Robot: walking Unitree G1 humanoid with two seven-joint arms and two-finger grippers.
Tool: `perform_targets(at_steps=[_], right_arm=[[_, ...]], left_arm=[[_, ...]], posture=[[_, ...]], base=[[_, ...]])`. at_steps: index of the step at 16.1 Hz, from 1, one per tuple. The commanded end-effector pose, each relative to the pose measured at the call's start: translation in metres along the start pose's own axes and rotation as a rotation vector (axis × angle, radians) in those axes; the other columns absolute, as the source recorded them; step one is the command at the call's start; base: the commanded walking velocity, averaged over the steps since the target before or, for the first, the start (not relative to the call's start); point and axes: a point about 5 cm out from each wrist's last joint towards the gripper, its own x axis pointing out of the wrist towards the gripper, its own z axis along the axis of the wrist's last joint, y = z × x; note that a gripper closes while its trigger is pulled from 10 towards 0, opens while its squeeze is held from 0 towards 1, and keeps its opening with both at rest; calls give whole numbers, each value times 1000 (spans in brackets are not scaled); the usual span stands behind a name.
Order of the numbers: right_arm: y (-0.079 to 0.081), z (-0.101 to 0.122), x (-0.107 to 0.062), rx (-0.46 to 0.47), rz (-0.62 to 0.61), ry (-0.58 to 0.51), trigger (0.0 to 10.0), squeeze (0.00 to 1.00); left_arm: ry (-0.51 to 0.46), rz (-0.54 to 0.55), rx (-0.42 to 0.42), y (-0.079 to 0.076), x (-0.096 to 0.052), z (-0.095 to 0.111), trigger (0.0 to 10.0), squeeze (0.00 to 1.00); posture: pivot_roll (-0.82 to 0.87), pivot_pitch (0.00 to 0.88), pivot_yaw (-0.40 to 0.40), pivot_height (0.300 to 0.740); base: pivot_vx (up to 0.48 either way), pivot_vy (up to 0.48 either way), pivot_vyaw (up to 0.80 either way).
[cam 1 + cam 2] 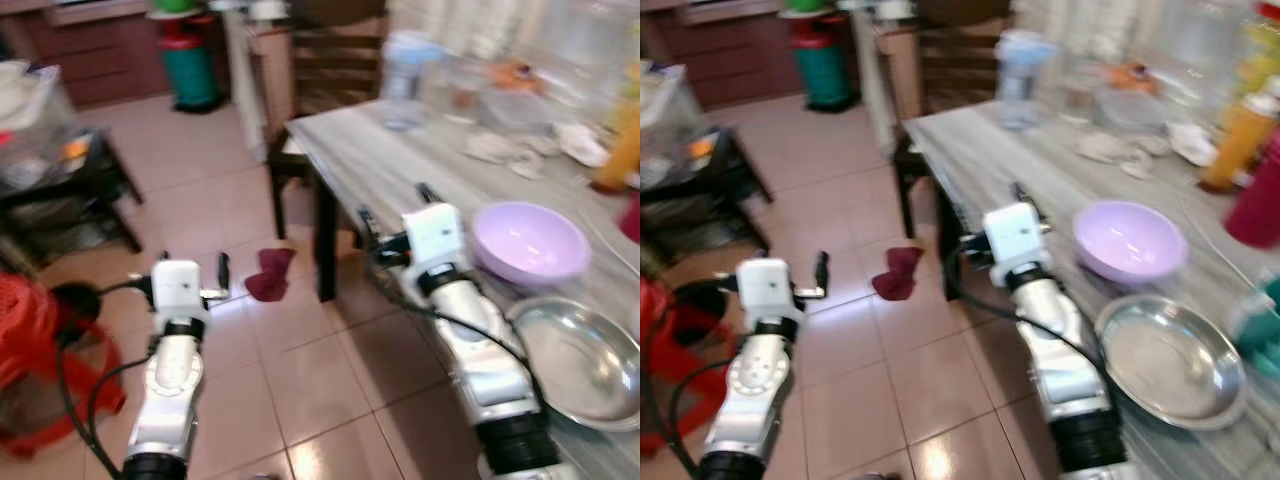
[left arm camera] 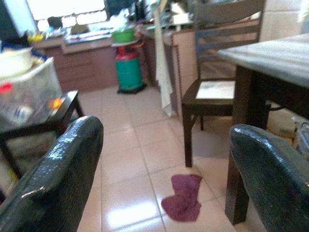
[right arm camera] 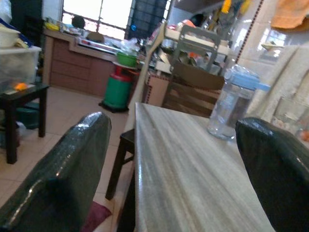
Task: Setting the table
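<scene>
i judge the setting barely begun: both my left end effector (image 1: 190, 276) and right end effector (image 1: 395, 212) hang open and empty, while the lilac bowl (image 1: 528, 242) and steel plate (image 1: 580, 362) sit unarranged on the table (image 1: 370, 150).

**Kitchen-dining room, tiled floor, daylight from rear**

Glossy pinkish floor tiles (image 1: 300, 370). Grey wood-grain table (image 1: 380, 160) at right, dark legs. Dark slatted chair (image 2: 217, 87) at its far end. Brown cabinets (image 2: 91, 63) along back wall; bright window (image 3: 101, 12) above. Low black side table (image 1: 90, 190) upper left. Maroon cloth (image 2: 182, 195) on floor.
</scene>
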Motion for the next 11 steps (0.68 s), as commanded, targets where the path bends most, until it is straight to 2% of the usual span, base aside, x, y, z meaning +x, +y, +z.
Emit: perform_targets(at_steps=[1, 4, 7, 9, 11], right_arm=[[9, 2, 2, 20, 25, -11, 10000, 0], [12, -3, 0, 52, 23, 8, 10000, 0], [7, -15, -4, 181, -34, 73, 10000, 0], [3, -24, -6, 217, -63, 109, 10000, 0], [1, -34, -10, 237, -75, 148, 10000, 0]], left_arm=[[7, 26, 19, 9, 1, -2, 10000, 0], [38, 49, 22, 13, 0, -10, 10000, 0], [50, 47, 21, 12, -1, -14, 10000, 0], [53, 43, 20, 12, -1, -15, 10000, 0], [57, 35, 23, 11, -1, -16, 10000, 0]], posture=[[-153, 38, 3, 740], [-152, 38, 5, 740], [-153, 37, 6, 740], [-154, 38, 7, 740], [-153, 38, 9, 740]], base=[[0, 0, 800], [0, 0, 800], [0, 0, 0], [0, 0, 0], [0, 309, 0]])
